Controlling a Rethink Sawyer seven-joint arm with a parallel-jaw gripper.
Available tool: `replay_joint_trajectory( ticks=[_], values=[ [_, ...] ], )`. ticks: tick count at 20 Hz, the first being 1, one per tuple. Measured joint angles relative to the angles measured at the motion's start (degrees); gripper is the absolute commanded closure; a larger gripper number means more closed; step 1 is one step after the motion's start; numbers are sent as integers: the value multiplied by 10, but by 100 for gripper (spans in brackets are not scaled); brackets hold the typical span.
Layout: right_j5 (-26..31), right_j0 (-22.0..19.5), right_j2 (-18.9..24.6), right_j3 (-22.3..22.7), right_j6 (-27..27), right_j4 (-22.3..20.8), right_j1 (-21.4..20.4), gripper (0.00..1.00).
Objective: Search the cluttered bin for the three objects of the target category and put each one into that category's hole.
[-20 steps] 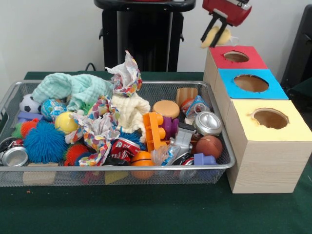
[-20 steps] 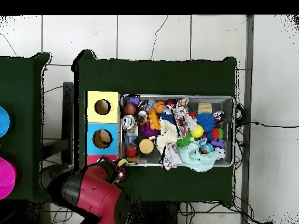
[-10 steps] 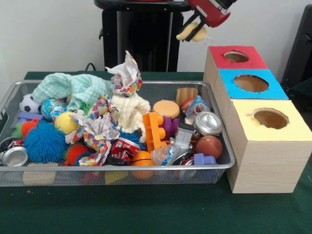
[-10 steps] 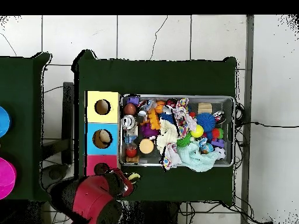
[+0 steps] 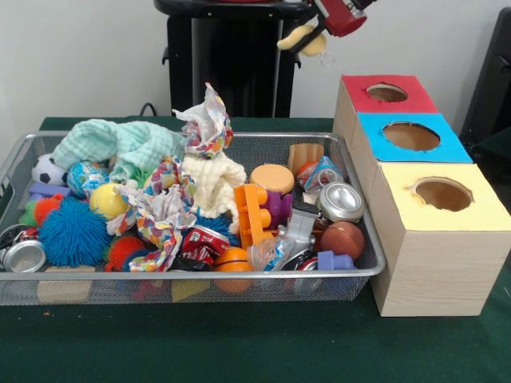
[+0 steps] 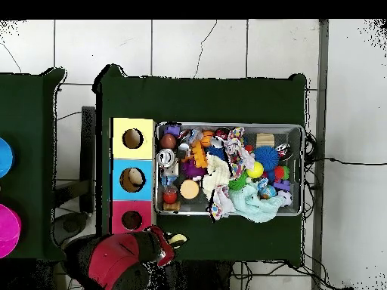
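The red and black arm enters the front view at the top edge, right of centre, with only its end showing. Its pincer [image 5: 307, 38] points down and to the left, and its dark fingers [image 5: 313, 40] are clamped on a pale yellow soft object [image 5: 297, 37], which hangs in the air. In the overhead view the arm's bulky red and black body lies at the bottom left, with the pincer [image 6: 172, 243] reaching to the right.
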Motion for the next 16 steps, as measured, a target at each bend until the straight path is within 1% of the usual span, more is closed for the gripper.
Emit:
replay_joint_trajectory(
  ticks=[8, 16],
  values=[
    [1, 6, -11, -15, 2, 0, 25, 100],
    [1, 6, -11, -30, 3, 0, 34, 100]
  ],
)
